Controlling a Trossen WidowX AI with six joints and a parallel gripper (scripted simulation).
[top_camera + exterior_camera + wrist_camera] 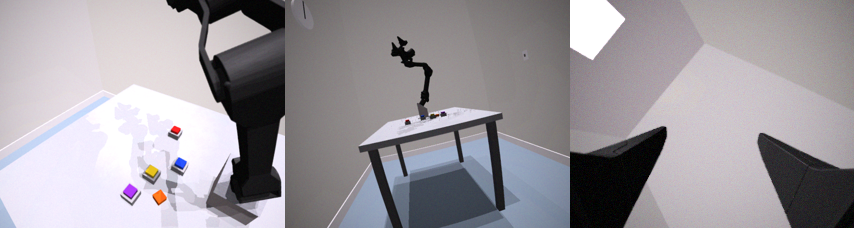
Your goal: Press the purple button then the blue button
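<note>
The purple button [130, 191] [443, 113] sits on its grey base near the table's front in the top view. The blue button [180, 163] [422, 116] sits further back, near the arm's base. My gripper [397, 42] [713, 134] is open and empty. It is raised high above the table and points upward, toward the wall and ceiling. In the wrist view only the two dark fingers, the room's walls and ceiling, and a bright white panel show. No button is near the fingers.
A yellow button [151, 171] [432, 115] and a red button [175, 130] [407, 121] also stand on the white table [62, 162] [434, 127]. An orange block [159, 196] [437, 115] lies between the purple button and the arm's base [254, 184].
</note>
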